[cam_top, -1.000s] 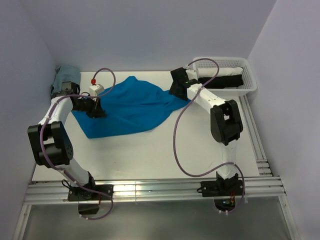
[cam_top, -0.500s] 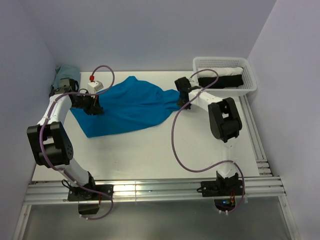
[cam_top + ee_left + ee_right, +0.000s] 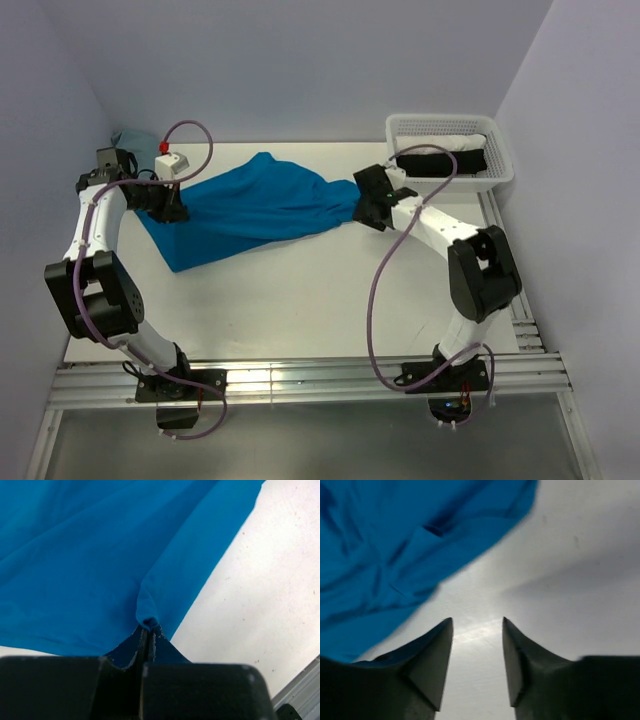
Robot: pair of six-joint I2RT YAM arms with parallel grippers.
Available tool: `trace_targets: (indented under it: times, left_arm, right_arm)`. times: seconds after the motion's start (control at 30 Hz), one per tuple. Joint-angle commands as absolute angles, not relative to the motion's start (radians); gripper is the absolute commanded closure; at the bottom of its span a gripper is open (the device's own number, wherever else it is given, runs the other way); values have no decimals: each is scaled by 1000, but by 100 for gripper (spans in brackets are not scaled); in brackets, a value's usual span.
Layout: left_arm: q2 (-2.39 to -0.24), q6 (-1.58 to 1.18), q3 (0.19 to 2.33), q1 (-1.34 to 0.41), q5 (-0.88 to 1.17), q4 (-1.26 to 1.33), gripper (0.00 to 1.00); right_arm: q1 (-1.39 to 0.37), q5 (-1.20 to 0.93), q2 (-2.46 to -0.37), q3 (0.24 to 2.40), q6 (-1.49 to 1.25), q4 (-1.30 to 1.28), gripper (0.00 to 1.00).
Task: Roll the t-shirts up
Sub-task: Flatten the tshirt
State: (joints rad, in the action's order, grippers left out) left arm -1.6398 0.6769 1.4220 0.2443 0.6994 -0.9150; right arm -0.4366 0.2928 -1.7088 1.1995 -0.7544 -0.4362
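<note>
From above, the blue t-shirt (image 3: 255,205) lies loosely spread and wrinkled across the far middle of the bench (image 3: 300,310), not yet flat and not rolled. The left fingers (image 3: 170,207) sit at its left edge and the right fingers (image 3: 364,206) at its right tip. A white mesh basket (image 3: 440,119) stands in the far right corner, well apart from the shirt, holding a white roll (image 3: 455,143) and a dark one (image 3: 440,163). A pale cloth (image 3: 128,142) lies bunched in the far left corner.

In the left wrist view, the left fingers (image 3: 148,639) are pressed together on a small pinch of the t-shirt (image 3: 100,555), which fans out from the grip over the bench (image 3: 260,605).

In the right wrist view, the right fingers (image 3: 477,627) stand apart with only bare bench (image 3: 560,555) between them. The t-shirt (image 3: 385,545), blurred, lies just beyond and to one side of the tips, not gripped.

I judge this to be the spreading step before any rolling. The next move calls for the right fingers to catch the near edge of the fabric, so both arms can pull it flat.

No brand, label or writing can be read in any view.
</note>
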Motion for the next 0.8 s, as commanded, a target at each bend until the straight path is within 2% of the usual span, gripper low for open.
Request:
trace_targets:
  times: [0.0, 0.1, 0.27, 0.43, 0.5, 0.57, 0.6, 0.63, 0.77]
  left_arm:
    - [-1603, 722, 1451, 247, 698, -977, 100]
    - [-1608, 722, 1453, 248, 706, -985, 100]
    - [-1614, 722, 1451, 248, 712, -983, 100]
    - [-1614, 727, 1440, 247, 698, -976, 100]
    - [-1617, 729, 1440, 247, 695, -977, 100]
    - [-1618, 727, 1442, 247, 692, -977, 100]
    - [-1618, 727, 1440, 247, 687, -971, 100]
    - [-1620, 721, 1440, 247, 675, -966, 100]
    - [-1612, 709, 1431, 250, 634, -943, 100]
  right_arm:
    - [-434, 293, -1837, 1369, -744, -437, 45]
    - [-433, 298, -1951, 1514, -750, -480, 38]
    - [-428, 295, -2069, 1670, -750, -515, 37]
    - [-422, 299, -2135, 1714, -729, -543, 40]
    - [-420, 299, -2129, 1695, -727, -537, 51]
    - [-419, 301, -2099, 1645, -730, -526, 74]
    - [-420, 301, -2085, 1620, -730, -505, 81]
    - [-419, 310, -2056, 1577, -733, -502, 98]
    - [-428, 324, -1926, 1412, -739, -448, 100]
